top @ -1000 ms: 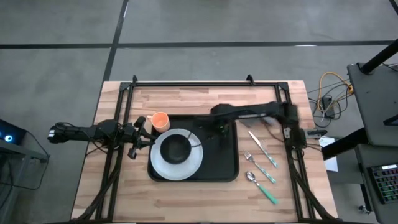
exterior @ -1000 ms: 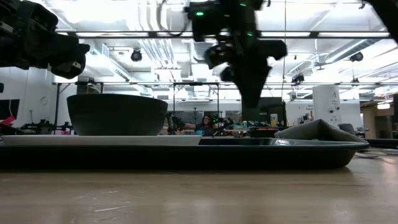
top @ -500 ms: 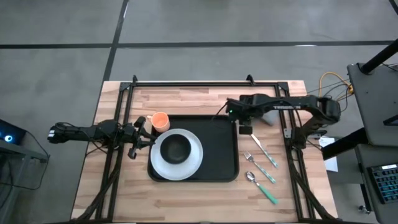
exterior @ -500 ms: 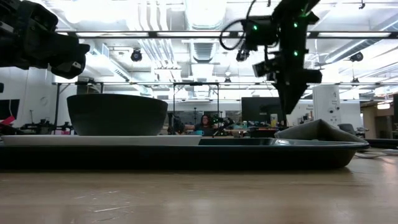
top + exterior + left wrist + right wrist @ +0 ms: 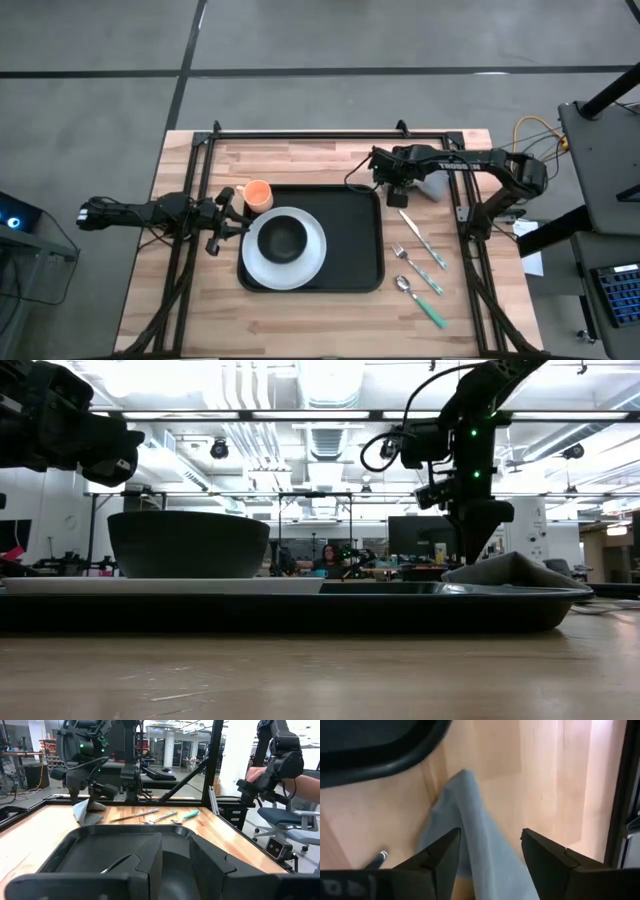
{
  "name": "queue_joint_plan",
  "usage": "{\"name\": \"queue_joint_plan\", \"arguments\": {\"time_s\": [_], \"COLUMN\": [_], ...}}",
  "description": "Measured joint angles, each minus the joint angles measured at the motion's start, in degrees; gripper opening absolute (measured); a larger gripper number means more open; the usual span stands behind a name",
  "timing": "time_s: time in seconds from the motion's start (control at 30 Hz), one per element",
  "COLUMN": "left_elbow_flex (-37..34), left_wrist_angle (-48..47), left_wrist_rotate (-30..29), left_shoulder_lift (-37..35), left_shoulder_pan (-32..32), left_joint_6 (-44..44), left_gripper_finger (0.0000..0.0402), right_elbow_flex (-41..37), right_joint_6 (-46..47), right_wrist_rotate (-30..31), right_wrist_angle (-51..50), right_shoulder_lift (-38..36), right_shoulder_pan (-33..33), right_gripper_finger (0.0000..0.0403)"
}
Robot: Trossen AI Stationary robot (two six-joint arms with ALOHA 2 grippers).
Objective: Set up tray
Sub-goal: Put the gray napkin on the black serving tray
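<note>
The black tray (image 5: pixel 352 240) lies in the middle of the table, carrying a white plate (image 5: pixel 312 262) with a black bowl (image 5: pixel 283 238) on it. A grey cloth napkin (image 5: pixel 432 186) lies bunched on the wood past the tray's far right corner. My right gripper (image 5: pixel 398 192) hangs open and pointing down just above the napkin (image 5: pixel 470 820), with one finger on either side of its raised fold. In the low view the right gripper (image 5: pixel 478 550) shows above the napkin's peak (image 5: pixel 512 570). My left gripper (image 5: pixel 228 212) waits open at the tray's left edge.
An orange cup (image 5: pixel 258 194) stands at the tray's far left corner. A knife (image 5: pixel 415 232), fork (image 5: pixel 415 268) and spoon (image 5: pixel 420 302) with teal handles lie right of the tray. The arms' black frame rails run along the table's left, right and far sides.
My right gripper has swung from above the tray's middle toward the table's right and far side, to the napkin, and has come down until it is just above it. The tray, plate, bowl and napkin have stayed put.
</note>
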Motion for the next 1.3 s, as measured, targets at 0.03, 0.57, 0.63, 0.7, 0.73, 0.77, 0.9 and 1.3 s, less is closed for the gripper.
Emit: {"name": "queue_joint_plan", "arguments": {"time_s": [0.03, 0.57, 0.63, 0.7, 0.73, 0.77, 0.9, 1.3], "left_elbow_flex": [0.0, 0.0, 0.0, 0.0, 0.0, 0.0, 0.0, 0.0], "left_wrist_angle": [0.0, 0.0, 0.02, 0.0, 0.01, 0.0, 0.01, 0.02], "left_wrist_rotate": [-0.01, 0.0, -0.02, -0.02, -0.01, -0.01, -0.02, 0.0], "left_shoulder_lift": [0.0, 0.0, 0.0, 0.0, 0.0, 0.0, 0.0, 0.0], "left_shoulder_pan": [0.0, 0.0, -0.02, -0.02, -0.02, 0.0, 0.0, 0.0], "left_joint_6": [-0.02, -0.02, 0.0, -0.02, -0.02, 0.0, -0.02, -0.02], "left_gripper_finger": [0.008, 0.008, 0.008, 0.008, 0.008, 0.008, 0.008, 0.008], "right_elbow_flex": [-0.17, -4.15, -4.15, -4.15, -4.15, -4.15, -4.15, -2.36], "right_joint_6": [-0.1, -1.15, -1.15, -1.15, -1.15, -1.15, -1.14, 2.05], "right_wrist_rotate": [0.0, -0.59, -0.6, -0.61, -0.61, -0.59, -0.59, -1.46], "right_wrist_angle": [0.02, 3.84, 4.05, 4.04, 4.04, 4.04, 4.0, 0.77], "right_shoulder_lift": [0.02, 0.07, 0.07, 0.07, 0.07, 0.07, 0.09, -0.34], "right_shoulder_pan": [-0.02, -0.13, -0.11, -0.11, -0.11, -0.13, -0.41, -1.4], "right_gripper_finger": [0.02, 0.018, 0.0162, 0.0138, 0.0123, 0.0107, 0.0038, 0.0008]}}
